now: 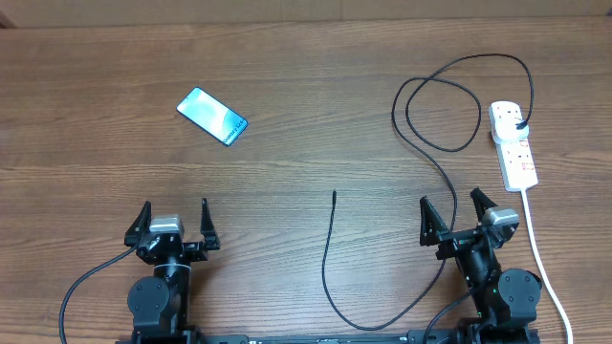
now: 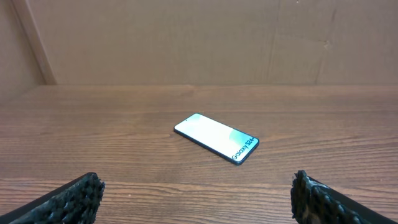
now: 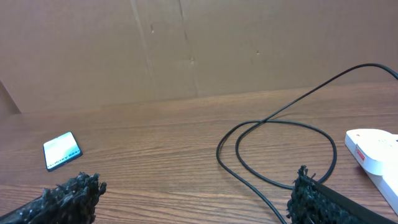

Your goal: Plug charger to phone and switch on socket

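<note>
I saw left end effector (image 1: 175, 205) and right end effector (image 1: 449, 198) both released, empty. Phone (image 1: 211, 116) ahead of left one; charger (image 1: 334, 201) tip left of right one; socket (image 1: 513, 148) ahead-right. I feared thin tip slipping, phone skidding on bench (image 1: 306, 76).

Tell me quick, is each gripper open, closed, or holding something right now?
Left gripper: open, holding nothing.
Right gripper: open, holding nothing.
</note>
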